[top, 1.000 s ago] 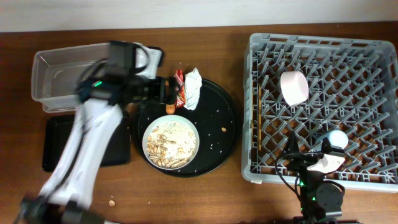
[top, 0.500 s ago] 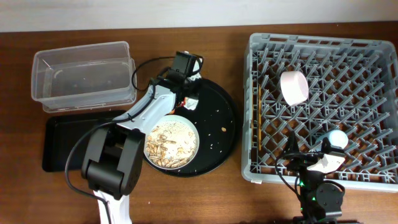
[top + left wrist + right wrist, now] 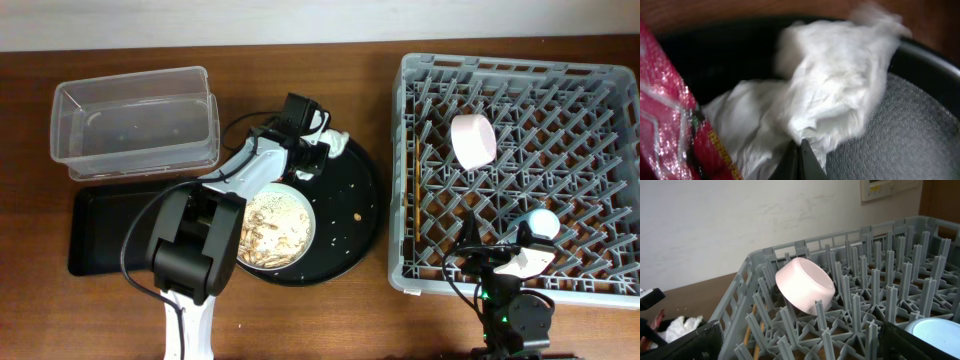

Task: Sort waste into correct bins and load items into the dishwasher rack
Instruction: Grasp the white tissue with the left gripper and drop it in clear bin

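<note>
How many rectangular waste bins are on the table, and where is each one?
2. The clear plastic tub stands at the upper left of the overhead view. The shallow black tray lies just below it, left of the round black tray. No other bin shows.

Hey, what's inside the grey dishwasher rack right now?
A white bowl on its side, a light-blue cup, chopsticks along one wall. The right arm hides part of the rack's near edge.
</note>
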Controlling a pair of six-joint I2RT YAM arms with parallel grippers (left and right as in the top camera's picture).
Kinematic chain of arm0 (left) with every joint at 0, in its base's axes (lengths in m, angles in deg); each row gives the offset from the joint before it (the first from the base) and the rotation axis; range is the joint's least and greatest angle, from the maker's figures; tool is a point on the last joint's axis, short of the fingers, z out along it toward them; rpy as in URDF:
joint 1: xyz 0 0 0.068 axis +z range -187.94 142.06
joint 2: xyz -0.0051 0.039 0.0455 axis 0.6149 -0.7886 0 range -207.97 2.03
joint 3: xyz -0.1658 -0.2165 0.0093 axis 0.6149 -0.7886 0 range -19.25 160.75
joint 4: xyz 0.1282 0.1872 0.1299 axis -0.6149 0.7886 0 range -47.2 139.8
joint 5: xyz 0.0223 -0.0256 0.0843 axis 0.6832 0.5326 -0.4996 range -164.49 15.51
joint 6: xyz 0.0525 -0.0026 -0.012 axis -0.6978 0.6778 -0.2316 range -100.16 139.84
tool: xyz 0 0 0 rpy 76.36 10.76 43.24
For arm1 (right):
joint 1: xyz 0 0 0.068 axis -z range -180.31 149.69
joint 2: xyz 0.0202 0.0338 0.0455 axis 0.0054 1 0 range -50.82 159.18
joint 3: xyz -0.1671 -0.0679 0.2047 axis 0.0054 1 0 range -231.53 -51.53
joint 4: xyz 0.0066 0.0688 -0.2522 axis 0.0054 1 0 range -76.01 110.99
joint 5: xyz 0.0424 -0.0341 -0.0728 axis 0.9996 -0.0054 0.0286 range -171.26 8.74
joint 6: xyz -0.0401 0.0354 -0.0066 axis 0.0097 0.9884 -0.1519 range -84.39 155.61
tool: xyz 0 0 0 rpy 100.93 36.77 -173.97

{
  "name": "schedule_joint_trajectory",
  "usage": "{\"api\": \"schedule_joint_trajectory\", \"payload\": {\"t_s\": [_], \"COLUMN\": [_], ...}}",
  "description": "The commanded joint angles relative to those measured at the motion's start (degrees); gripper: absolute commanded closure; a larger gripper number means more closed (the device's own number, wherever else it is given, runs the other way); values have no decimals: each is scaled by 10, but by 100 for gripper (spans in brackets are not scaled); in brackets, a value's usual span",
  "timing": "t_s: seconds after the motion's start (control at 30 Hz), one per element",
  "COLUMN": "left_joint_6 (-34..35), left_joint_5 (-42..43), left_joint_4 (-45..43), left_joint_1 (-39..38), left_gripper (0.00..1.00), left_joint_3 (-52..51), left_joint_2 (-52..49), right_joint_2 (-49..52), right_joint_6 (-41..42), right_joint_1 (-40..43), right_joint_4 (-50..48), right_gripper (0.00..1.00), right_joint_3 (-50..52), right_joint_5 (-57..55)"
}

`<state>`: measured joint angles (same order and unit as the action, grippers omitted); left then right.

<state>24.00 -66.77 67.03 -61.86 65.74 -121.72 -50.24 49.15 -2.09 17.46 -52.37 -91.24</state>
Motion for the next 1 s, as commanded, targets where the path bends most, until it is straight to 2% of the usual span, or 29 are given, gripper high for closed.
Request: {"api": "schedule_joint_trajectory", "payload": {"t_s": [0.0, 0.1, 0.17, 0.27, 0.3, 0.4, 0.47, 0.5, 0.53, 0.57, 0.6, 0.63, 0.77, 0.8, 0.83, 0.9, 0.97], "left_joint_6": [1, 2, 9, 79, 133, 157, 157, 148, 92, 37, 19, 12, 11, 7, -8, -12, -12], "left_joint_5": [28, 18, -44, -123, -133, -132, -154, -155, -127, -89, -91, -92, -38, -4, 9, 3, -62], "left_joint_4": [64, 167, 224, 300, 346, 345, 319, 276, 229, 202, 199, 199, 229, 252, 266, 283, 271], "left_joint_1": [0, 0, 3, 52, 113, 227, 267, 283, 288, 289, 286, 285, 250, 223, 199, 121, 50], "left_gripper": [99, 99, 99, 100, 100, 100, 100, 100, 98, 51, 26, 23, 23, 30, 32, 33, 41], "left_joint_3": [40, 125, 160, 169, 169, 168, 167, 167, 167, 167, 167, 167, 174, 174, 174, 164, 162], "left_joint_2": [14, 62, 96, 154, 193, 209, 189, 168, 148, 126, 118, 116, 122, 119, 113, 93, 56], "right_joint_2": [-4, -4, -4, -4, -4, -4, -4, -4, -4, -4, -4, -4, -4, -4, -4, -4, -4], "right_joint_6": [4, 4, 4, 4, 4, 4, 4, 4, 4, 4, 4, 4, 4, 4, 4, 4, 4], "right_joint_1": [3, 3, 3, 3, 3, 3, 3, 3, 3, 3, 3, 3, 3, 3, 3, 3, 3], "right_joint_4": [1, 1, 1, 1, 1, 1, 1, 1, 1, 1, 1, 1, 1, 1, 1, 1, 1], "right_gripper": [2, 2, 2, 2, 2, 2, 2, 2, 2, 2, 2, 2, 2, 2, 2, 2, 2], "right_joint_3": [5, 5, 5, 5, 5, 5, 5, 5, 5, 5, 5, 5, 5, 5, 5, 5, 5], "right_joint_5": [2, 2, 2, 2, 2, 2, 2, 2, 2, 2, 2, 2, 2, 2, 2, 2, 2]}}
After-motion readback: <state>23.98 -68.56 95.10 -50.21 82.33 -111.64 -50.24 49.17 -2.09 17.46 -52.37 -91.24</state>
